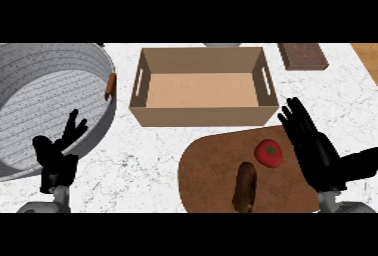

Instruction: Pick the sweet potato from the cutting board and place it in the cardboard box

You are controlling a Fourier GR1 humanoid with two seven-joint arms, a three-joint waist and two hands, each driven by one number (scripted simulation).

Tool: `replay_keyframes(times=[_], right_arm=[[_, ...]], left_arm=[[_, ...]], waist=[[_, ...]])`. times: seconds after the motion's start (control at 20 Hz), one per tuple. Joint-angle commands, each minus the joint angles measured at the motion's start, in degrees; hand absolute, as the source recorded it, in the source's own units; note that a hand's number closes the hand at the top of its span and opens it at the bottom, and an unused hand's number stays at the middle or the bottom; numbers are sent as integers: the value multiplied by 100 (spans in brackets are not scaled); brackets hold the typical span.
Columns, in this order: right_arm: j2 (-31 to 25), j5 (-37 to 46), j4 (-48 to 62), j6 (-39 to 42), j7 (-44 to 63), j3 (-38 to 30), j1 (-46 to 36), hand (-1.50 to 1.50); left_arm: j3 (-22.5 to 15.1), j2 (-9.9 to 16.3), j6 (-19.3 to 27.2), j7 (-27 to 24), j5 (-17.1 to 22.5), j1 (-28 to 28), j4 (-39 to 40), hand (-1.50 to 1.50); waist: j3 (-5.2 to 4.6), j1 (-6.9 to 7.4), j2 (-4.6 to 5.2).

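Sweet potato [245, 186] lies lengthwise on the cutting board [210, 172], toward the board's near edge and a little left of its middle, with nothing gripping it. A tomato [269, 152] sits just beyond it and to its right on the same board, close but apart from it. The right robot hand [311, 145] hovers over the board's right side, fingers straight and spread, pointing away toward the box; it looks to be beside the tomato and well short of closing on anything. Judging from this, the task stands at its first step: the reach toward the sweet potato, with no grasp yet made. The next move calls for the right robot hand to shift left and nearer, come down over the sweet potato's long body, and curl round it across its width without nudging the tomato. Beyond the board, the cardboard box [203, 117] stands open with a bare floor, its near wall just past the board's far edge, so the carry would be short and mostly forward and left. The left robot hand [57, 150] rests at the view's left, fingers up and relaxed, in front of a large grey pot [100, 120] on the white marbled surface [144, 155]. A dark brown block [303, 55] lies far right of the box.
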Motion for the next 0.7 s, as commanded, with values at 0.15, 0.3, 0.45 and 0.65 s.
replay_keyframes(times=[0.15,0.3,0.45,0.65], right_arm=[[-782,1564,-365,-503,742,846,55,-150],[-2156,2793,-53,368,635,1372,-472,-150],[-2971,3914,158,408,1166,1869,-241,-150],[-2210,3597,-1200,-307,1171,1828,541,-150]], left_arm=[[297,980,21,-259,-732,44,2,0],[-27,801,-75,-532,-711,243,-301,0],[149,1173,-26,-445,-934,229,-87,0],[184,1205,100,-260,-1042,220,-14,0]], waist=[[-38,-48,40],[-338,447,-7],[-102,89,64],[-23,-185,52]])
